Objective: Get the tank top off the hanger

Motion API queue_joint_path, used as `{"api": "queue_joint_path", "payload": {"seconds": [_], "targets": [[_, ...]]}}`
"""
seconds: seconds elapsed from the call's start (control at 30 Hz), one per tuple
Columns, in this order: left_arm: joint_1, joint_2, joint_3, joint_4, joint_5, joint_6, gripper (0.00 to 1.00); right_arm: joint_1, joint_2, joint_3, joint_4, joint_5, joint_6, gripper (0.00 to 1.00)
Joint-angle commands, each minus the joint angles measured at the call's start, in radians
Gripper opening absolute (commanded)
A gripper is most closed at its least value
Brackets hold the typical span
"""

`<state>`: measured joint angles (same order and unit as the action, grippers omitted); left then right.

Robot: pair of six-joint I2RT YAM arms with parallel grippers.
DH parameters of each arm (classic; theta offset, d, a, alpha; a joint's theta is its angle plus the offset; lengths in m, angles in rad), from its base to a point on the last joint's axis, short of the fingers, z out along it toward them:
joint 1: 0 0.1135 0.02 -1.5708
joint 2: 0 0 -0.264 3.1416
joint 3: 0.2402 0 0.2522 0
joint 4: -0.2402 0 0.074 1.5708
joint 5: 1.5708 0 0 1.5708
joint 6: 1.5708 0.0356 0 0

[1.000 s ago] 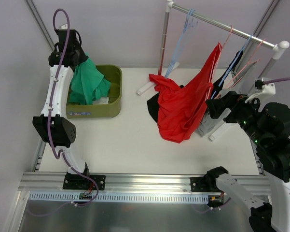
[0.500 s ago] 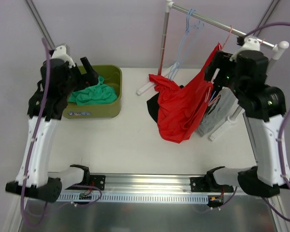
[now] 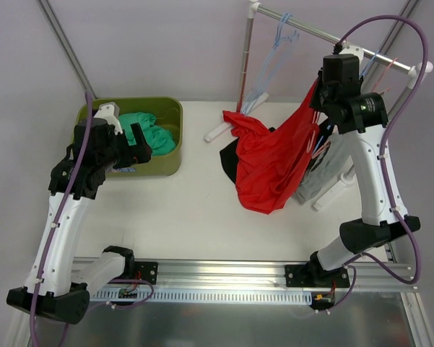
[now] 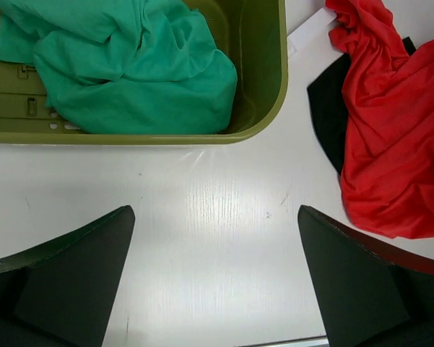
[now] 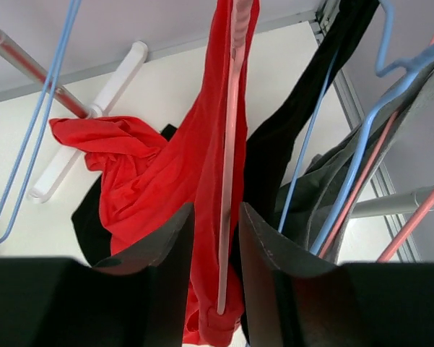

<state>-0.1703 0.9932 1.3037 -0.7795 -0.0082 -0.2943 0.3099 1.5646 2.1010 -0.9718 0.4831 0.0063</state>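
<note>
The right gripper (image 5: 215, 213) sits up at the rack with its jaws narrowed on either side of the pink hanger (image 5: 229, 144). The red tank top (image 5: 152, 173) drapes between and below them, probably so the strap can be pinched free; I cannot tell whether they grip yet. The left gripper (image 4: 215, 211) hangs wide open and empty over the bench (image 4: 217, 282), with the green bin (image 4: 263, 108) just ahead.
</note>
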Motion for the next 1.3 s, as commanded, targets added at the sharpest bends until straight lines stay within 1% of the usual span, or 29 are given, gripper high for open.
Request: {"api": "queue_joint_path", "payload": {"seconds": [0.0,0.1,0.17,0.23,0.3,0.33,0.43,0.57,0.77,0.87,0.97,1.0,1.03,1.13,1.17,1.23,1.27], "targets": [[0.000,-0.024,0.026,-0.003,0.045,0.030,0.99,-0.008,0.002,-0.030,0.061,0.028,0.049,0.33],[0.002,-0.011,0.049,-0.009,0.047,0.043,0.99,-0.006,0.008,-0.044,0.068,0.046,0.072,0.32],[0.002,-0.008,0.058,-0.014,0.045,0.047,0.99,-0.006,0.005,-0.053,0.076,0.055,0.081,0.25],[0.002,-0.007,0.063,-0.015,0.043,0.053,0.99,-0.008,-0.006,-0.071,0.091,0.069,0.092,0.21],[0.002,-0.005,0.062,-0.017,0.043,0.060,0.99,-0.006,-0.014,-0.088,0.104,0.075,0.115,0.11],[0.002,-0.007,0.062,-0.018,0.042,0.061,0.99,-0.006,-0.018,-0.094,0.111,0.071,0.118,0.01],[0.000,-0.011,0.062,-0.020,0.037,0.064,0.99,-0.006,-0.049,-0.117,0.149,0.048,0.136,0.00],[0.000,-0.010,0.072,-0.024,0.040,0.063,0.99,-0.006,-0.084,-0.108,0.199,-0.004,0.139,0.00],[0.000,-0.005,0.091,-0.027,0.048,0.061,0.99,-0.006,-0.150,-0.098,0.261,-0.121,0.136,0.00],[0.000,-0.002,0.107,-0.027,0.082,0.066,0.99,-0.005,-0.192,-0.105,0.281,-0.176,0.118,0.00],[0.000,0.005,0.140,-0.024,0.143,0.072,0.99,-0.006,-0.247,-0.139,0.288,-0.265,0.101,0.00],[0.000,0.010,0.149,-0.024,0.166,0.075,0.99,-0.006,-0.268,-0.156,0.292,-0.334,0.083,0.00],[0.000,0.013,0.164,-0.024,0.212,0.078,0.98,-0.006,-0.291,-0.179,0.300,-0.371,0.077,0.00],[0.000,0.038,0.235,-0.018,0.286,0.072,0.98,-0.005,-0.409,-0.303,0.358,-0.530,0.041,0.00],[-0.001,0.056,0.279,-0.014,0.306,0.069,0.99,-0.005,-0.467,-0.329,0.360,-0.552,0.032,0.00],[-0.009,0.074,0.327,-0.003,0.353,0.070,0.99,-0.006,-0.529,-0.393,0.349,-0.592,0.012,0.00],[-0.035,0.094,0.372,0.017,0.388,0.073,0.99,-0.005,-0.596,-0.416,0.344,-0.601,0.003,0.00]]}}
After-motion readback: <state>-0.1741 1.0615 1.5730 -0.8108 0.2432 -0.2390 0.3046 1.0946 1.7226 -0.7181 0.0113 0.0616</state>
